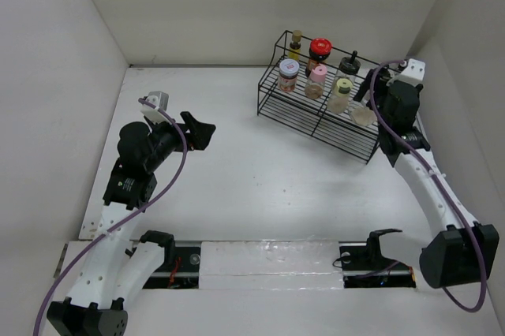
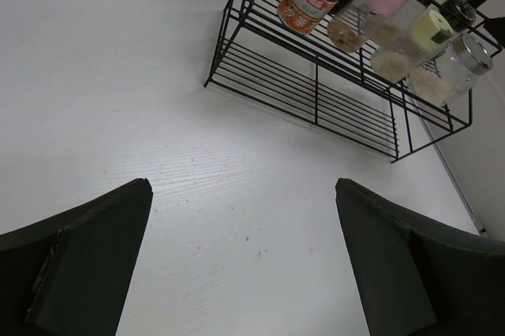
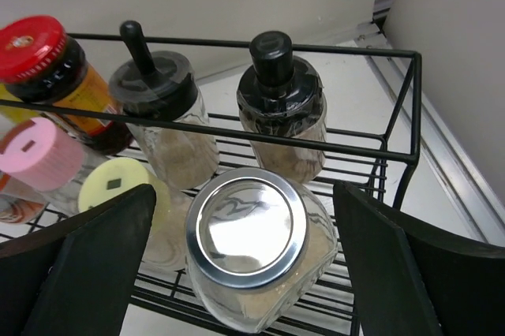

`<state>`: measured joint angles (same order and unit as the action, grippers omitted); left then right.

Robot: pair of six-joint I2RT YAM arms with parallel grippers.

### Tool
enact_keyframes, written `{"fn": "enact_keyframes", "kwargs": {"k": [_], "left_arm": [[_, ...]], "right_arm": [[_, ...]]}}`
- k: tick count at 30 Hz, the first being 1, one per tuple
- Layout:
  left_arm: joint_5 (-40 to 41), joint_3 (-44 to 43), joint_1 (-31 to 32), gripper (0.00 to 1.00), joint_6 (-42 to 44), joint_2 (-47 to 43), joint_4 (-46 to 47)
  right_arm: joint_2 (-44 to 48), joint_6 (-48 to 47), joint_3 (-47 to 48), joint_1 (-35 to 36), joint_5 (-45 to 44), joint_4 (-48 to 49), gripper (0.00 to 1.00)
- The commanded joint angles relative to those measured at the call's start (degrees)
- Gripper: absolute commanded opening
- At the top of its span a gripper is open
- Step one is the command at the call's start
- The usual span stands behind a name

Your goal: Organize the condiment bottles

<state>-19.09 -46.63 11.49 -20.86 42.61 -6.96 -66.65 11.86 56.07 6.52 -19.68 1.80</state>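
Silver-lidded clear glass jar (image 3: 246, 229) sits front row in black wire rack (image 1: 309, 112), counter's (image 1: 260, 194) far right corner, between spread right fingers (image 3: 95, 265) (no grip apparent). Risk: on retreat a finger clips it and the jar topples out. Left fingers (image 2: 87, 265) are spread, holding nothing. Only the right wrist view shows finger-to-jar gaps; the top view shows the rack except its right end, hidden by the right gripper.
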Motion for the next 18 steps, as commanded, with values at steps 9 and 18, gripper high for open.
{"fn": "enact_keyframes", "kwargs": {"k": [9,18], "left_arm": [[1.7,-0.1,-0.3,1.0,-2.0,-1.7,3.4],[2.4,0.4,-0.3,1.0,-4.4,-7.3,5.8]], "right_arm": [[12.6,-0.3,3.7,3.5,12.0,-2.9,1.0],[22.2,-1.5,1.2,12.0,35.5,-2.9,1.0]]}}
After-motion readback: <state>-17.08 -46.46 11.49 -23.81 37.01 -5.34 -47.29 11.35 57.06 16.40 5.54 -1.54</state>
